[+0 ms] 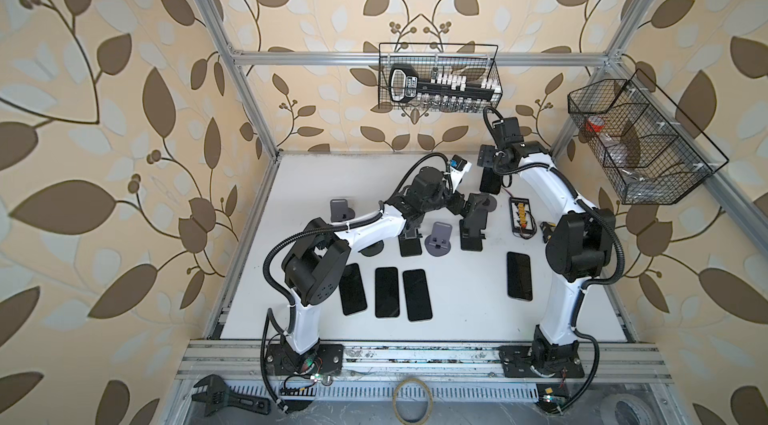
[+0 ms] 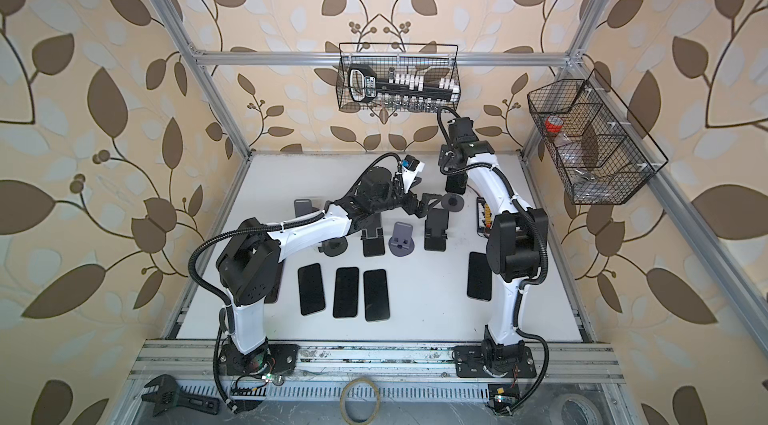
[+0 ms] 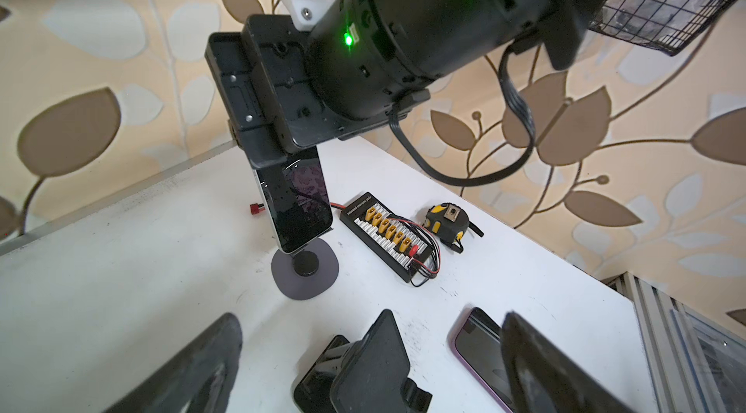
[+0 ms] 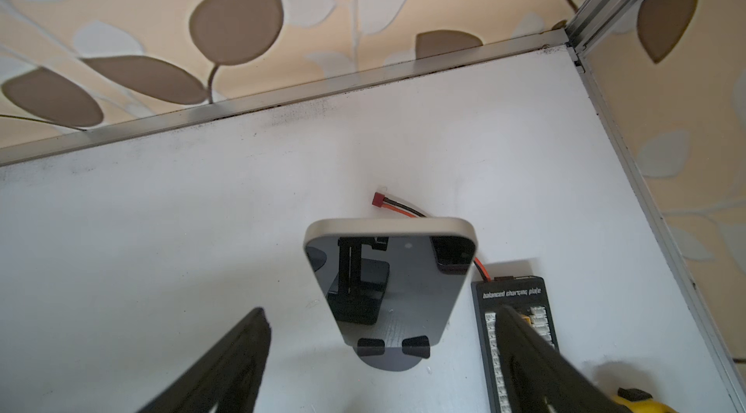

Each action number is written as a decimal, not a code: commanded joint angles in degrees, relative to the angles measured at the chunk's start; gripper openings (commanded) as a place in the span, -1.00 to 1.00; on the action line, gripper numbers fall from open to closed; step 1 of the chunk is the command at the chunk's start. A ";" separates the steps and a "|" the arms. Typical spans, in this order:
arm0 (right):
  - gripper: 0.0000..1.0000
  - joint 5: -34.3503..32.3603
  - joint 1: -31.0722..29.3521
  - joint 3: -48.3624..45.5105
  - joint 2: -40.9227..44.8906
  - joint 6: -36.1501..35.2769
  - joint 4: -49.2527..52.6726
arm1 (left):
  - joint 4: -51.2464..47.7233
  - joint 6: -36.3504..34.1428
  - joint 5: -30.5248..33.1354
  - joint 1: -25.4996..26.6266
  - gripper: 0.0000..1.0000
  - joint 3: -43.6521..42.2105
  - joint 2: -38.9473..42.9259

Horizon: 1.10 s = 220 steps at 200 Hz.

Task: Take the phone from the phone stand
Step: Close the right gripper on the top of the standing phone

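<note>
Right hand (image 4: 381, 312) hangs over the phone (image 4: 403, 269) with its fingers (image 4: 226, 362) spread wider than the phone, one on each side. In the right wrist view a strip of white desk (image 4: 161, 209) shows between each finger and the phone's edge, so nothing is gripped. The phone leans on the grey phone stand (image 3: 311, 284), its lower edge caught behind two black tabs (image 4: 371, 346). In both top views the pair sits right of centre, in the upper part of the desk.

The step in hand, as I judge it, is the closing grasp. Centre the hand so both fingers meet the long side edges at once. A one-sided touch would likely twist the phone or skate the light stand across the desk. Grip the upper half, clear of the tabs, lift along the lean until the lower edge clears them, and only then draw away. The charging plate (image 4: 510, 294) lies just beside the stand, at the lower right of that view, leaving that finger little room low down.

Left hand (image 3: 371, 317) is wide and empty, with a black folding stand (image 3: 363, 370) seen between its fingers. It could press the grey base down if the stand rises with the phone.
</note>
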<state>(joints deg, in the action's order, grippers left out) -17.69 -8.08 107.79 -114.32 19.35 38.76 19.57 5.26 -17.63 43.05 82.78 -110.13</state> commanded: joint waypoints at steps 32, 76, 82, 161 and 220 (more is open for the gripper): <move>0.76 -0.91 0.48 2.25 -1.34 -1.62 -0.15 | 2.49 1.71 -1.45 -0.18 0.97 0.48 0.13; 0.75 -0.68 0.86 1.99 -1.68 -1.78 -0.29 | 2.44 2.78 -1.44 -0.16 0.97 -0.29 0.42; 0.75 -0.46 0.91 2.06 -1.85 -1.74 -0.21 | 2.57 2.83 -1.44 -0.11 0.97 -0.57 0.44; 0.64 -0.44 1.09 2.06 -2.69 -1.41 -2.31 | 3.46 4.66 -0.70 -0.06 0.97 -2.75 1.12; 0.63 -1.78 1.31 2.96 -4.02 -2.78 -2.43 | 4.40 5.73 -0.30 0.14 0.97 -2.11 0.36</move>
<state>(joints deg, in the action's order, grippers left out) -18.02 -7.14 108.66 -116.64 17.91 36.75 20.34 9.69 -17.69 43.07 80.27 -110.13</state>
